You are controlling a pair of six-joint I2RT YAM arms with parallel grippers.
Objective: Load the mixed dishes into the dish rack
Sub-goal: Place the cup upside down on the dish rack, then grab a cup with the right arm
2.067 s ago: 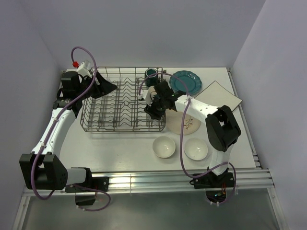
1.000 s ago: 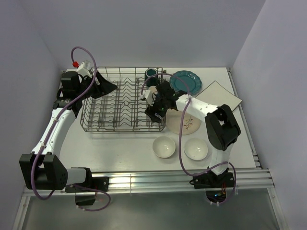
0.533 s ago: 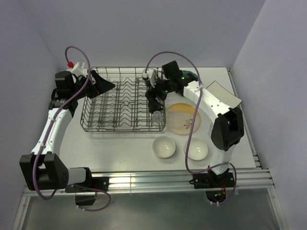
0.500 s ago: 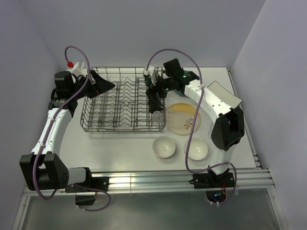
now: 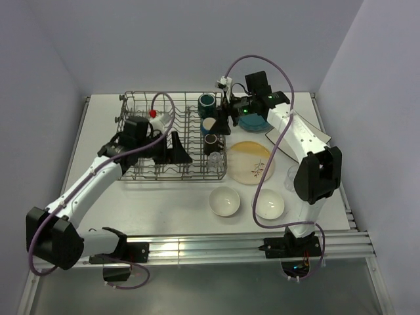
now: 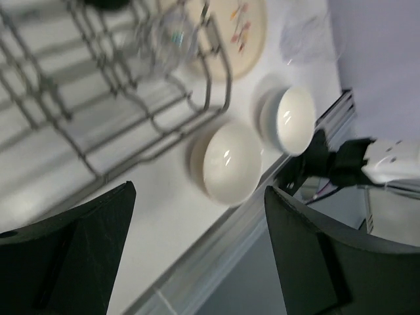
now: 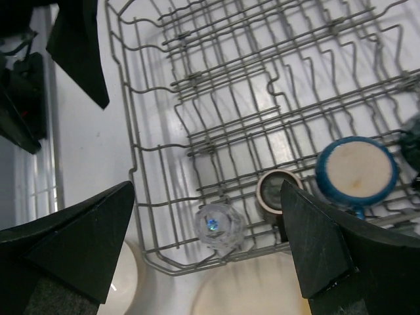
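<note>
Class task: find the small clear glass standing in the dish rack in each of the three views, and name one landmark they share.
Top external: the clear glass stands in the dish rack's near right corner.
Left wrist: top centre, blurred.
Right wrist: lower centre.
Shared landmark: the cream plate just outside that corner.

Bright even overhead light, soft shadows, left wrist view motion-blurred, right wrist view sharp

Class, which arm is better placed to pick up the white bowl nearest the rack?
Left, probably: the open left hand hangs over the rack's near side, that bowl framed between its fingers. The right hand is farther back, by the mugs.
</note>
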